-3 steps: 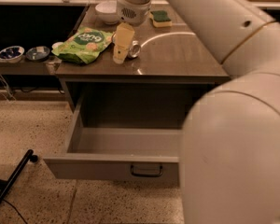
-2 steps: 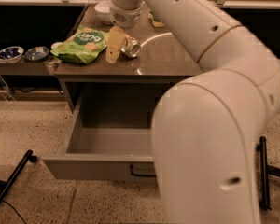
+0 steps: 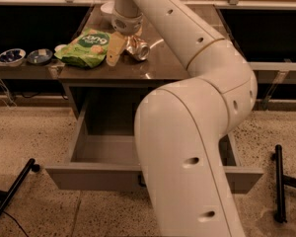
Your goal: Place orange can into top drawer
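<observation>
Arm risen from lower frame, elbow bent at right, forearm reached back left over table point(image 3: 164, 65). Gripper point(image 3: 119, 51) pointed down at tabletop, set between green snack bag point(image 3: 86, 47) and orange can point(image 3: 138, 48). Gripper wide open; whether starting to close cannot be told. Can laid on side on tabletop, just beside gripper. Top drawer point(image 3: 89, 177) pulled open below. White lettering on bag not legible.

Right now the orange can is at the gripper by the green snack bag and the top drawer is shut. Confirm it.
Not shut. The camera view shows the top drawer pulled open below the tabletop. The rest holds: the orange can is at the gripper, by the green snack bag.
</observation>
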### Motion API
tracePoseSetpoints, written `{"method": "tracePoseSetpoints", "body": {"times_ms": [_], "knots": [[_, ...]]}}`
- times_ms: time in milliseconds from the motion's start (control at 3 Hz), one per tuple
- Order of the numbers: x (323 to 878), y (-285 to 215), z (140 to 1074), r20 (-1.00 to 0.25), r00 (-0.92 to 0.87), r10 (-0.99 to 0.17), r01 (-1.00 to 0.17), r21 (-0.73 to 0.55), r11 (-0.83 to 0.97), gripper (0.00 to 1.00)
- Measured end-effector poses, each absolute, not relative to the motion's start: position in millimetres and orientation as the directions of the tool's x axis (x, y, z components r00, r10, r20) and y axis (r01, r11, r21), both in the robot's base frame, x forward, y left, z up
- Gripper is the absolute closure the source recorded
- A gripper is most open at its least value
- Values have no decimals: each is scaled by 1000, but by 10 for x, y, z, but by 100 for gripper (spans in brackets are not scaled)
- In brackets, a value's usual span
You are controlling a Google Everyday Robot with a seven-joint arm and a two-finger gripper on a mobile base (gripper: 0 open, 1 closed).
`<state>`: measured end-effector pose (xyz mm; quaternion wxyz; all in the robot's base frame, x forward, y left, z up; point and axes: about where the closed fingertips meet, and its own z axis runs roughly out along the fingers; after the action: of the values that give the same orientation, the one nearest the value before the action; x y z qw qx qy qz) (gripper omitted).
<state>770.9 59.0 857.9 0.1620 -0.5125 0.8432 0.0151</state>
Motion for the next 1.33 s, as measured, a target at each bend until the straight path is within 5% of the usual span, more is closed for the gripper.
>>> {"method": "tracePoseSetpoints", "body": {"times_ms": [667, 1333], "knots": [[7768, 731, 8464, -305, -415, -857, -878, -113, 465, 59], [7342, 300, 8640, -430, -296, -853, -932, -67, 357, 100]]}}
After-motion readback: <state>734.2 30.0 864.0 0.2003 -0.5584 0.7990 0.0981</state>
